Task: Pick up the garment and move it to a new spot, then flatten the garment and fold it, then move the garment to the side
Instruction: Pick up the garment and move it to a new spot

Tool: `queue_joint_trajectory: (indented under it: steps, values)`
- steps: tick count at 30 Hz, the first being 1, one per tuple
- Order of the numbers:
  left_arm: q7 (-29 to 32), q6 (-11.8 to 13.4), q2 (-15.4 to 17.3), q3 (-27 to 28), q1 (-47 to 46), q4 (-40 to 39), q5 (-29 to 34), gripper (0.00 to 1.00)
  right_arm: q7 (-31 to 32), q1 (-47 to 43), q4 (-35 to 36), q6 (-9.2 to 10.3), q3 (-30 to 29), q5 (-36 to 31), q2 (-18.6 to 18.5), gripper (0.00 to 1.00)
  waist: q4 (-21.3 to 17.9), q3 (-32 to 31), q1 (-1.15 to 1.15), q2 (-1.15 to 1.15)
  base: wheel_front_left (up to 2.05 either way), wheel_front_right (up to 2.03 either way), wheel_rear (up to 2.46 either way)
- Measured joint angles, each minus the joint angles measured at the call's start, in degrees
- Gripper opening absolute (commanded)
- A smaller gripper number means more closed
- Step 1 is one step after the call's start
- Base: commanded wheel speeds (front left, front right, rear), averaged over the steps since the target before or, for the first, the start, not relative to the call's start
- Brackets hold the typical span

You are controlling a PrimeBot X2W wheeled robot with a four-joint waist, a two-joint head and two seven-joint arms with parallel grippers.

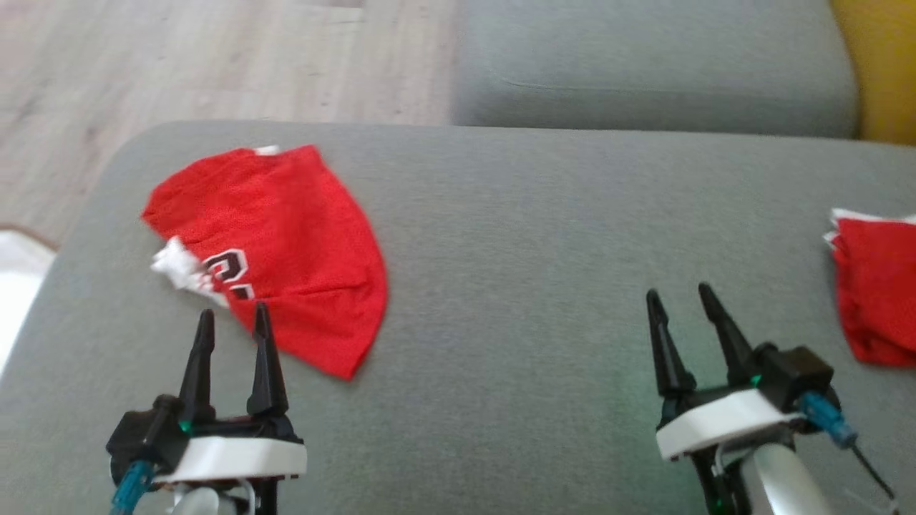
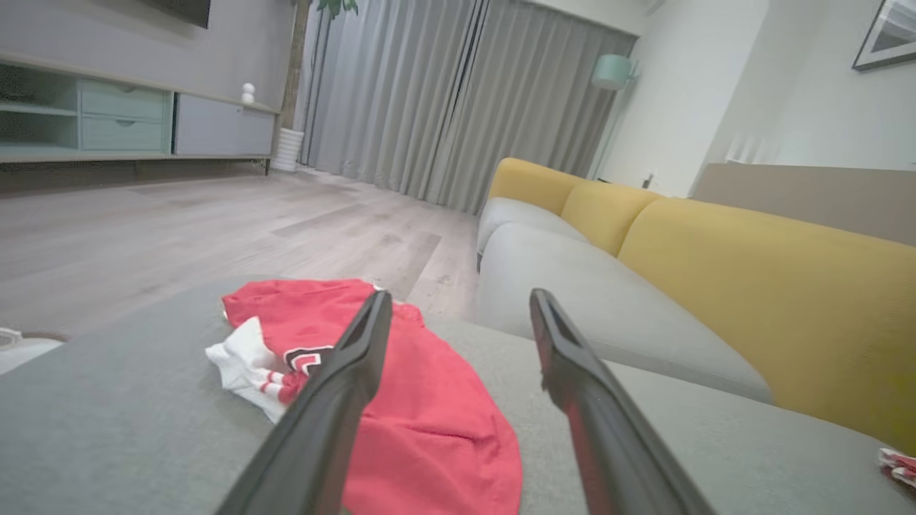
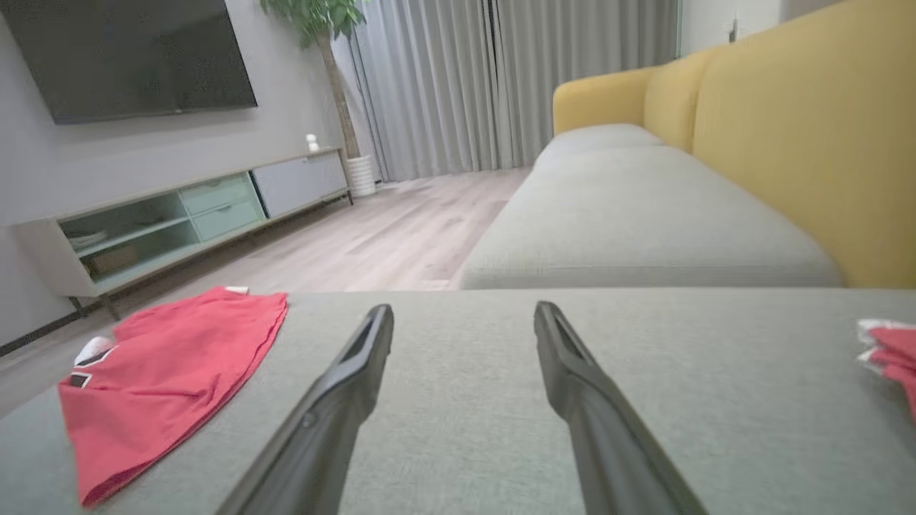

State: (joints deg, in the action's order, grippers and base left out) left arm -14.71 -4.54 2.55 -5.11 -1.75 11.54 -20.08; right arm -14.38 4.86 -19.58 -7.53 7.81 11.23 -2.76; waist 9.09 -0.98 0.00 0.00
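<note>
Landmark: the grey cushion (image 1: pixel 537 236) under my arms; every place below is told from it.
Garment: the red garment (image 1: pixel 286 243), with white trim and a number patch, lies on the cushion's left end, toward its far corner. It is bunched and doubled over itself, not flat.
My left gripper (image 1: pixel 232 318): fingers spread wide, holding nothing, over the cushion's near left part. The tips sit at the garment's near edge; I cannot tell if they touch cloth.
My right gripper (image 1: pixel 680 293): released as well, nothing between the fingers, over the bare stretch right of the cushion's middle, well apart from the garment.
Other cloth: a 2nd red piece (image 1: pixel 873 293) on the cushion's right edge, partly cut off, looks stacked tidily.
Done: by my judgement 0 of the 5 steps; the garment is not lifted, flattened or folded.
Left: pick up, move, flatten, fold, set aside.
Likely next: close my left fingers on the near hem; the cushion's bare middle looks free for spreading.
</note>
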Motion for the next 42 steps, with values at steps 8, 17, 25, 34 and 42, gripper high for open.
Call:
queue_joint_trajectory:
  steps: [8, 17, 25, 34, 42]
  values:
    - [0.0, 0.0, 0.0, 1.6, 2.3, 0.4, -0.2, 1.00, 0.0, -1.0, -1.4, 0.00, 4.1, 1.4, 0.0, 1.00, 4.7, -1.1, 0.00, 0.00, 0.00, 0.00, 0.00]
    - [0.0, 0.0, 0.0, 2.3, 2.2, 0.5, -0.1, 1.00, 0.0, -1.0, -1.5, 0.00, 4.9, 1.9, 0.0, 1.00, 5.3, -0.5, 0.00, 0.00, 0.00, 0.00, 0.00]
    - [0.0, -1.1, 0.2, 3.5, -3.7, 3.5, 2.2, 1.00, 0.0, -0.6, -1.2, 0.00, 3.1, 0.9, 0.0, 1.00, 3.8, 3.0, 0.00, 0.00, 0.00, 0.00, 0.00]
    - [6.7, -2.6, 3.2, -2.9, -23.7, 17.1, 5.1, 1.00, 0.0, 5.6, 1.8, 0.00, -1.3, -1.6, 0.0, 1.00, 1.7, 10.3, 0.02, 0.00, 0.00, 0.00, 0.00]
    - [18.7, -2.6, 3.4, -8.5, -37.0, 32.2, 4.0, 1.00, 0.0, 10.8, 5.2, 0.00, -3.5, -2.2, 0.0, 1.00, -1.8, 16.3, 0.02, 0.00, 0.00, 0.00, 0.00]
